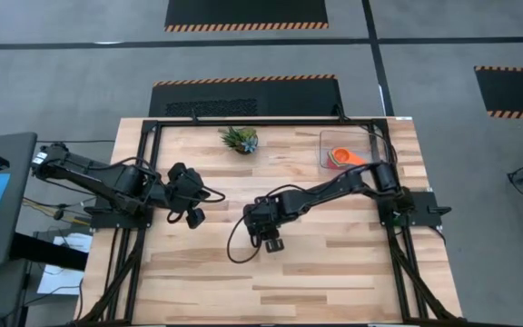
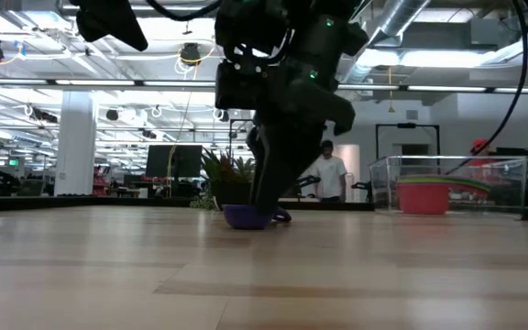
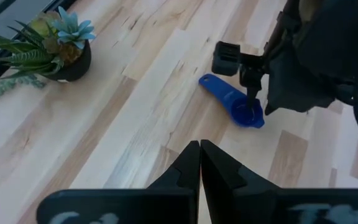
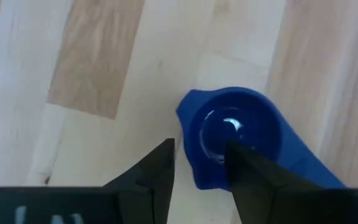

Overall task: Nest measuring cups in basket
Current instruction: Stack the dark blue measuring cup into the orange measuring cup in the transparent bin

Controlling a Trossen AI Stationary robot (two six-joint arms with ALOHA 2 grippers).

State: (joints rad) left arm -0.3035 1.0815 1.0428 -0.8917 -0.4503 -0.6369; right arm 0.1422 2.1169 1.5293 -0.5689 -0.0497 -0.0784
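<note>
A dark blue measuring cup [image 4: 235,134] stands on its base on the table, near the middle, also visible as the cup [image 3: 238,109] and the cup [image 2: 246,217]. My right gripper [image 4: 201,165] is open and comes down on it; one finger stands over the bowl and the other outside the rim. My left gripper [image 3: 199,158] is shut and hovers left of centre, also seen as the left gripper [image 1: 192,216]. The clear basket [image 1: 323,150] sits at the far right and holds orange and red cups [image 1: 343,157]. My right gripper comes at the dark blue cup from above, pointing down. One finger [image 4: 250,171] is inside the bowl and the other finger [image 4: 160,168] is outside the rim [image 4: 191,143], opposite the handle. Whether either finger touches the wall I cannot tell. The cup rests on the table.
A small spiky potted plant [image 1: 241,139] stands at the far edge, left of the basket [image 2: 511,179]. Cables trail beside both arms. Bare wood lies toward the near edge. A person [image 2: 333,174] stands in the room beyond the table.
</note>
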